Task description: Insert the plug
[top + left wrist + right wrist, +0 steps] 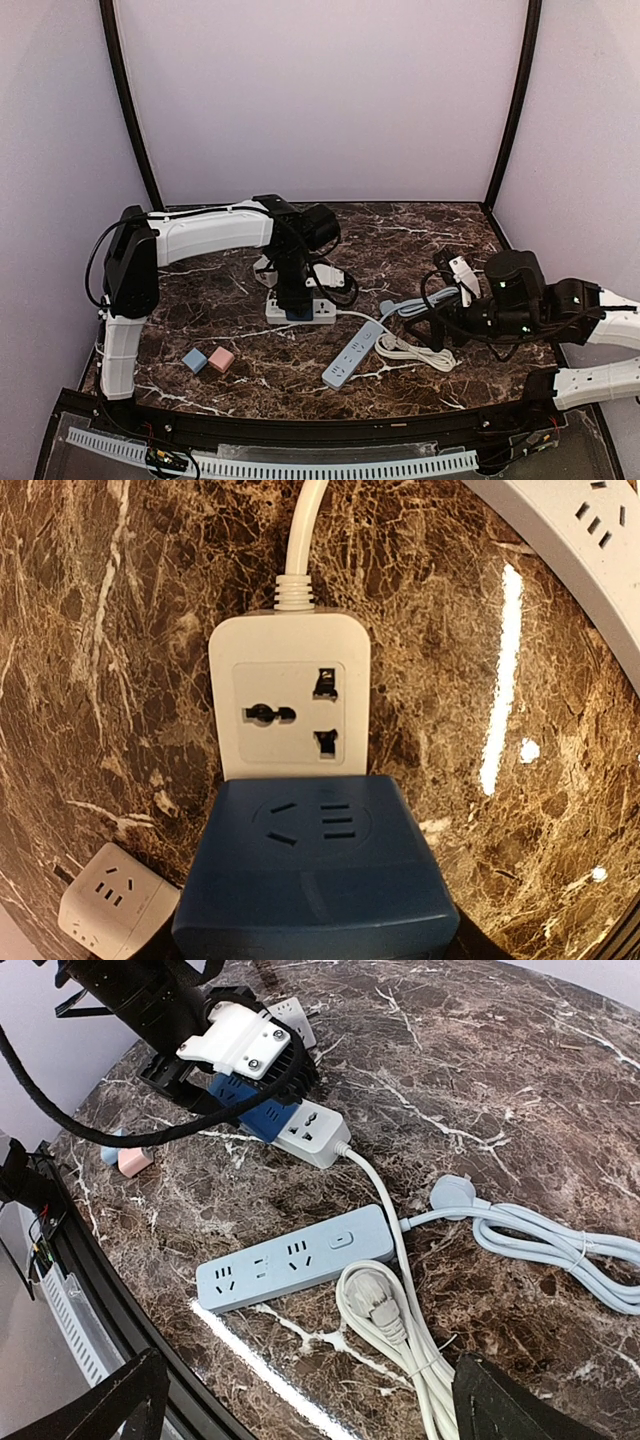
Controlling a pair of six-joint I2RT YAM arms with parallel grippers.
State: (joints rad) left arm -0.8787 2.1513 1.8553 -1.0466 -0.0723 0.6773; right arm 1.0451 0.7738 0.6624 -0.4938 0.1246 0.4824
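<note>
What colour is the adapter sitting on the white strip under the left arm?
The adapter is dark blue, clearest in the left wrist view.

The blue plug (315, 880) covers the middle of the white socket block (290, 695), hiding its own pins and the holes beneath. Its lower edge runs off the left wrist view. The left claw (242, 1100) has its fingertips out of sight there. Beside the block, a white cube adapter (115, 915) is clipped by the frame, and a white strip (570, 540) shows only a corner. The right claw (325, 1410) shows just two dark finger stubs, cut off at the bottom edge.
</note>
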